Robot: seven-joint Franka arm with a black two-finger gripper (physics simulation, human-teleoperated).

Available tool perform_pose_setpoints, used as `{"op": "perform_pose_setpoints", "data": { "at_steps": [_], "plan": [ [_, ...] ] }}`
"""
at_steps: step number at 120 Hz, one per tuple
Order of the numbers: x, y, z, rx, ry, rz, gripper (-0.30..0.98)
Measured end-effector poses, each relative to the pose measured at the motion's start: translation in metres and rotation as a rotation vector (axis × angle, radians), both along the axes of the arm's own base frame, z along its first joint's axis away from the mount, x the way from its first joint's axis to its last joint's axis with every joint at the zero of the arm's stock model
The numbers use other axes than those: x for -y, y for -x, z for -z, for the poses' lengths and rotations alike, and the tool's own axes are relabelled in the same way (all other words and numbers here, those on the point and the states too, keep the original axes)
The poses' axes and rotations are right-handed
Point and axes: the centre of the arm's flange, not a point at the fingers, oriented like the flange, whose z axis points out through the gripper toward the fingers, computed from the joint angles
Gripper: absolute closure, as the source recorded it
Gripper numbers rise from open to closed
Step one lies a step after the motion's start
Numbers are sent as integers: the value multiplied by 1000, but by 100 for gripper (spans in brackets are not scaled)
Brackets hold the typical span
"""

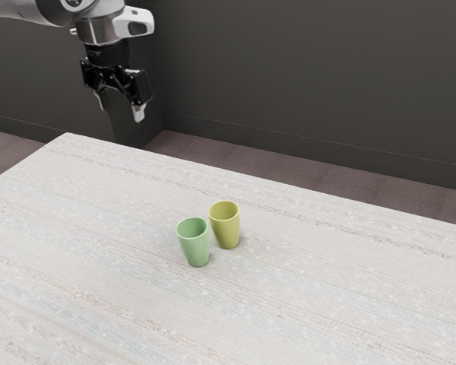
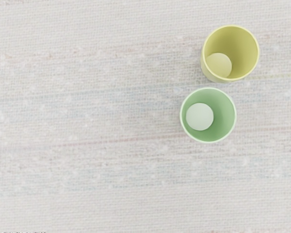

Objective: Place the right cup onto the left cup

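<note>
My gripper [image 1: 121,108] hung empty, fingers well spread, well apart from the green cup [image 1: 195,244] and yellow cup [image 1: 227,227], which stood upright, close together, on the table [image 1: 334,304]. Sound approach, as I judged it: straight descent over the right-hand one, fingers turned clear of its neighbour, squeezing evenly.

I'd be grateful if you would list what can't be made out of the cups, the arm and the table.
- Rest of the arm: exterior view, cut off by the upper-left edge.
- Near part of the table: exterior view, cut off by the lower edge.
- Undersides of the green cup and yellow cup: exterior view, hidden against the tabletop.
- Dark marks: wrist view, cut off by the lower edge, too small to identify.
</note>
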Motion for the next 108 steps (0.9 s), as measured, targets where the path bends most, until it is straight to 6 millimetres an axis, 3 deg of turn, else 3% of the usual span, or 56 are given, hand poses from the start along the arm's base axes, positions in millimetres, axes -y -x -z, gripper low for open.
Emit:
{"op": "perform_pose_setpoints", "data": {
  "at_steps": [24, 46, 67, 83, 108],
  "plan": [
    [-24, -7, 4, -5, 0, -48, 0],
    [-26, -63, 28, -19, -10, -62, 0],
    [-26, -100, 48, -43, -22, -72, 0],
    [-21, -118, 79, -89, -27, -69, 0],
    [-12, -124, 137, -160, -24, -60, 0]
  ]
}}
